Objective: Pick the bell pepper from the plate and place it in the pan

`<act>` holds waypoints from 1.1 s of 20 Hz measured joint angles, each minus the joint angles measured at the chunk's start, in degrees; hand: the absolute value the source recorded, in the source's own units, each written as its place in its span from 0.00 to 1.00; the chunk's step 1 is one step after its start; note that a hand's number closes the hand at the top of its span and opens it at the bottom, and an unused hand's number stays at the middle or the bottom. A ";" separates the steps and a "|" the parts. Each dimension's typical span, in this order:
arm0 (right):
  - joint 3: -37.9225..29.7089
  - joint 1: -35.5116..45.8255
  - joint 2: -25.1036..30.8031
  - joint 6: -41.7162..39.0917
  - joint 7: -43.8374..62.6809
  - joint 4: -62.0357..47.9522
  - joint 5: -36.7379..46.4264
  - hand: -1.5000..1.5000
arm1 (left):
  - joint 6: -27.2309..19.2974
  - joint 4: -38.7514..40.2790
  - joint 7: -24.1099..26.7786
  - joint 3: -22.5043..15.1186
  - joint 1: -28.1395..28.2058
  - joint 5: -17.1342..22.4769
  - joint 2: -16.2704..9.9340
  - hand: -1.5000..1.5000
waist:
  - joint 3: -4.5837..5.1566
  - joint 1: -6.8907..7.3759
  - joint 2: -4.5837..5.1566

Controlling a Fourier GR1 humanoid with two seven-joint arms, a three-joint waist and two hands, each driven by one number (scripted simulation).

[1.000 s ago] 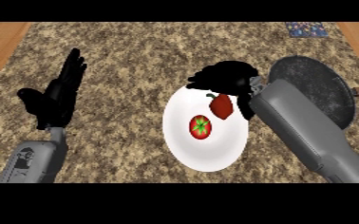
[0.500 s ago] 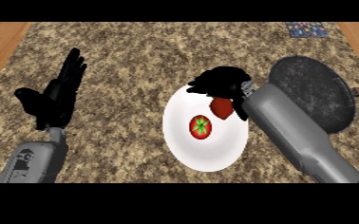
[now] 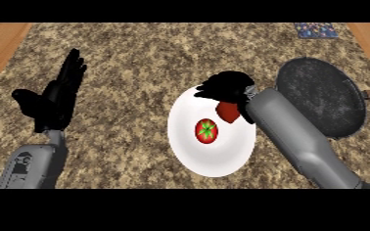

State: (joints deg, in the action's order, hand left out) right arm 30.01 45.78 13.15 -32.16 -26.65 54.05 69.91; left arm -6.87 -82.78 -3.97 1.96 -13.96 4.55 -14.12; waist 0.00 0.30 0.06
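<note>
The counter (image 3: 145,54) fills the view, speckled brown stone, with a small patterned item (image 3: 315,29) at its far right corner. The pan (image 3: 321,98) sits at the right, dark and round, holding nothing. Just left of it lies the white plate (image 3: 209,156). The right hand (image 3: 227,87) hangs over the plate's far rim, its fingers still stretched out above a red pepper (image 3: 229,111), which shows below the palm and still lies on the plate. The left hand (image 3: 54,100) rests at the left, fingers straight and up, holding nothing. A second red item with a green stalk (image 3: 207,131) lies on the plate's middle.

The step in hand appears to be the reach for the pepper to grasp it. The pepper is not yet grasped, so it could slip from the fingers as they close and roll on the plate or the counter. The forearm also crosses low above the plate and might nudge it or the stalked item. A low pass could knock the pan's rim.
</note>
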 measured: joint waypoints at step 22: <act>-5.83 -21.45 -4.21 5.78 9.89 14.14 3.39 1.00 | -0.54 -1.14 -0.42 3.76 4.24 -1.46 -0.19 0.50 | 0.57 -5.63 -3.12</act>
State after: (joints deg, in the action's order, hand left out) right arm 24.17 24.34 8.94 -26.39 -16.76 68.18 73.30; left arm -7.40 -83.93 -4.39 5.73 -9.72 3.09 -14.31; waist 0.57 -5.33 -3.07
